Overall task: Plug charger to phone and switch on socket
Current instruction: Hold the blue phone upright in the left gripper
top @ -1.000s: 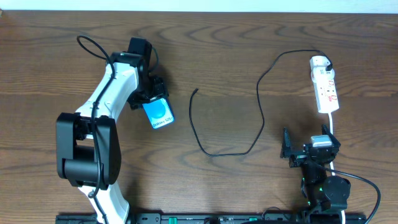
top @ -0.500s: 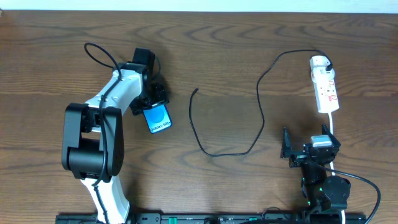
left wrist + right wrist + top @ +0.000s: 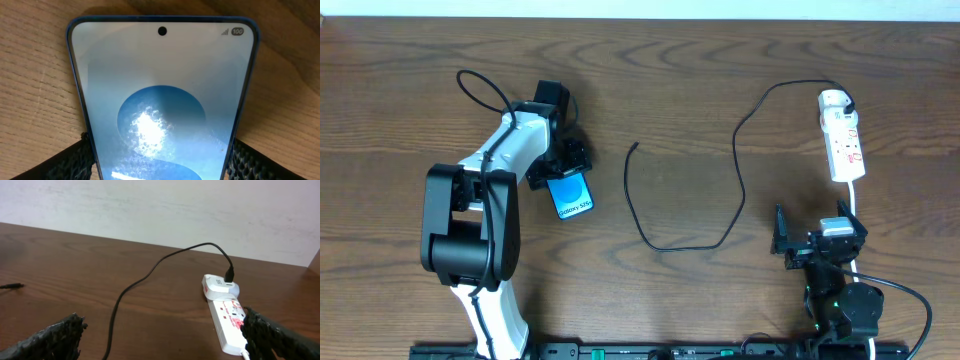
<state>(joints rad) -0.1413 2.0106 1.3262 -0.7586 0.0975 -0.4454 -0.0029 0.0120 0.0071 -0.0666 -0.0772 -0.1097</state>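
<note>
At the near right, the right gripper (image 3: 819, 232) hangs with its jaws spread wide and nothing between them. Farther in on the left, the slim blue-screened smartphone with dark edges (image 3: 573, 195) lies flat on the brown wooden table (image 3: 700, 60). The left gripper (image 3: 563, 172) straddles its far end. Whether that gripper is pinching the phone or has let go, I cannot tell.

The phone looks stiff and light, with a slick, breakable glass face, so it is best gripped by its long edges. The long thin black charger cable (image 3: 685, 249) is limp and light. It is best gripped just behind its small black plug tip (image 3: 635, 147), which lies well apart to the phone's right.

The left wrist view alone shows the black textured pads (image 3: 75, 160) right beside the phone's edges. The right wrist and overhead views both show the cable entering the rounded adapter on the narrow white power strip (image 3: 227, 325), far right.
</note>
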